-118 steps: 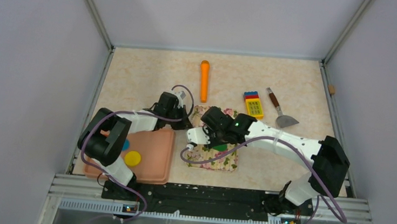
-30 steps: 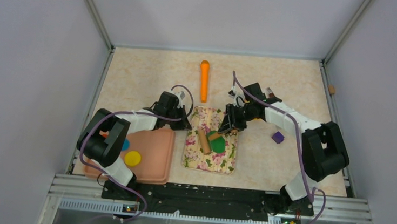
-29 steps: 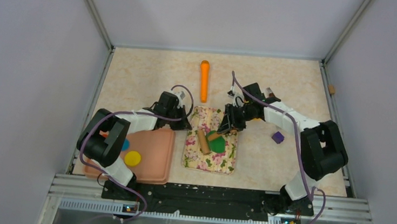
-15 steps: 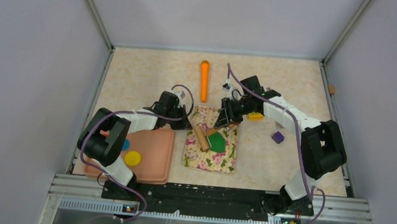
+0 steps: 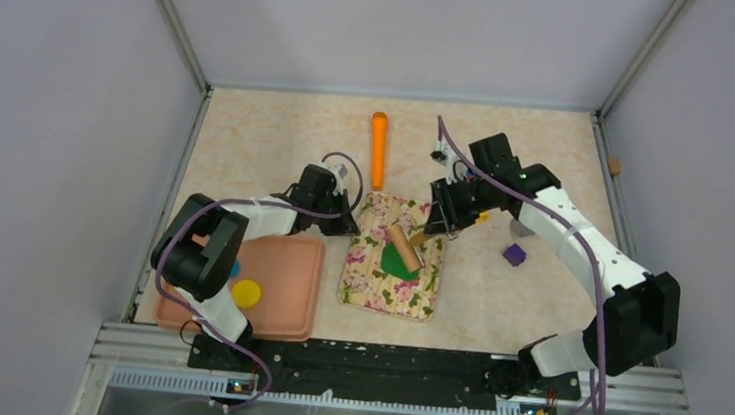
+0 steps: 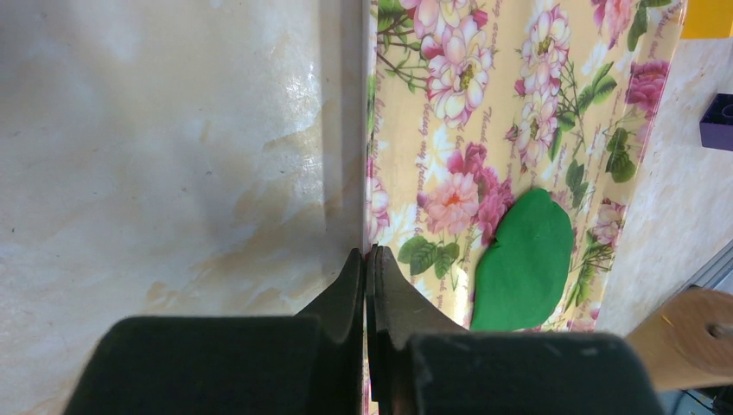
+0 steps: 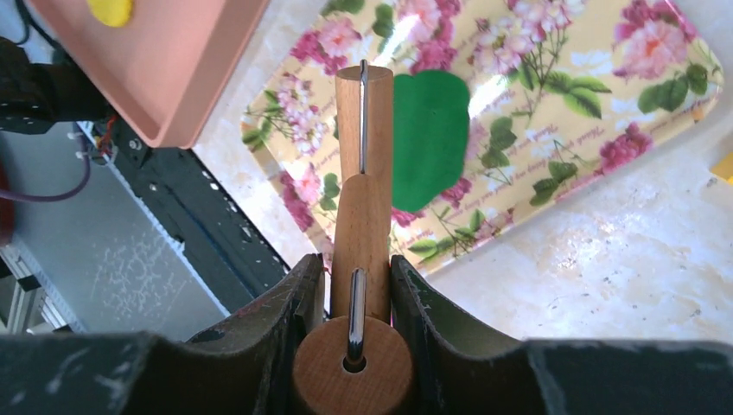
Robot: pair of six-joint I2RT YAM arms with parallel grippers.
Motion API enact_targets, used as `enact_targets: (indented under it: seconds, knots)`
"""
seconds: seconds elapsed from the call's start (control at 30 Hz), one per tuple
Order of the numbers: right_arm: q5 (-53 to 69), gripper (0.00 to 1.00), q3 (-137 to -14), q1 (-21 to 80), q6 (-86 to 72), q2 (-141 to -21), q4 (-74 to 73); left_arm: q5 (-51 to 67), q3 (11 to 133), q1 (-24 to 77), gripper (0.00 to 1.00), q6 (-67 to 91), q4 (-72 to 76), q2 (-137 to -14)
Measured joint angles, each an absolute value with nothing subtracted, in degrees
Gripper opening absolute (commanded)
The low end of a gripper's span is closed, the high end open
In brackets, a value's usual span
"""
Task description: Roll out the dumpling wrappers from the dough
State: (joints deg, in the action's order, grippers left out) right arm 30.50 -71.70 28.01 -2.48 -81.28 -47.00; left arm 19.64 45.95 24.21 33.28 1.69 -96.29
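The dough, a flattened dark green oval, lies on the floral mat. My right gripper is shut on the handle of a wooden roller, whose far end reaches over the dough's far edge. In the right wrist view the roller runs forward from between the fingers, alongside the dough. My left gripper is shut on the mat's left edge, with the dough to its right. Two dumpling wrappers, a yellow one and a blue one, lie on the pink tray.
An orange stick lies at the back of the table. A purple block and a yellow block sit right of the mat, near the right arm. The pink tray's corner is close to the mat's left side.
The right arm has swung outward to the right and carried the roller from the dough's left side towards the dough's far end. The left gripper still holds the mat's edge.
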Motion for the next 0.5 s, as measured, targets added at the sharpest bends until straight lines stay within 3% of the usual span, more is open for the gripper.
enact_targets:
  seconds: [0.5]
  knots:
    - [25.9,0.00,-68.9,25.5,-6.3,-91.0,-44.4,19.5,45.9,24.3,0.00,33.0,1.7,-96.1]
